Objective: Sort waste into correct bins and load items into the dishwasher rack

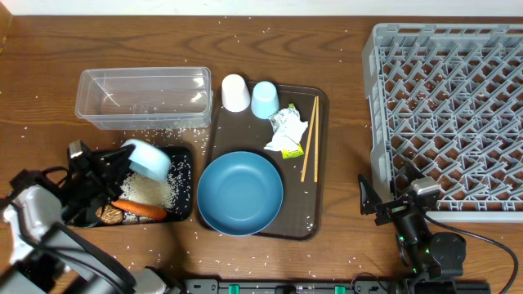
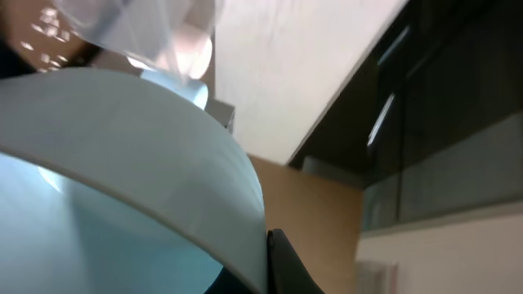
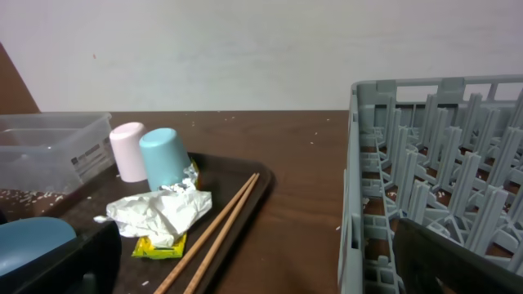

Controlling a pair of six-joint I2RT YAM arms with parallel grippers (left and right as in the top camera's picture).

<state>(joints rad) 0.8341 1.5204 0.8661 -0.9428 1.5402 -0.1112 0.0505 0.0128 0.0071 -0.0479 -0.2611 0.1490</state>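
My left gripper [image 1: 121, 169] is shut on the rim of the light-blue bowl [image 1: 149, 159], which is tipped on its side above the shallow black tray [image 1: 185, 153]. In the tray lie loose white rice [image 1: 155, 189], an orange carrot [image 1: 139, 209] and a brown food lump [image 1: 110, 216]. The bowl [image 2: 122, 180] fills the lower left of the left wrist view, with one black finger [image 2: 284, 265] against its rim. A blue plate [image 1: 239, 193], pinkish cup [image 1: 235, 92], light-blue cup [image 1: 265, 100], wrapper [image 1: 286, 131] and chopsticks [image 1: 310, 139] sit on the brown serving tray. My right gripper [image 1: 384, 204] stands open near the grey rack [image 1: 449, 114], holding nothing.
The clear tub [image 1: 143, 98] stands behind the black tray. Rice grains are scattered over the wooden table. The brown serving tray [image 1: 320, 204] lies between the two arms. In the right wrist view the rack wall [image 3: 355, 204] rises close on the right.
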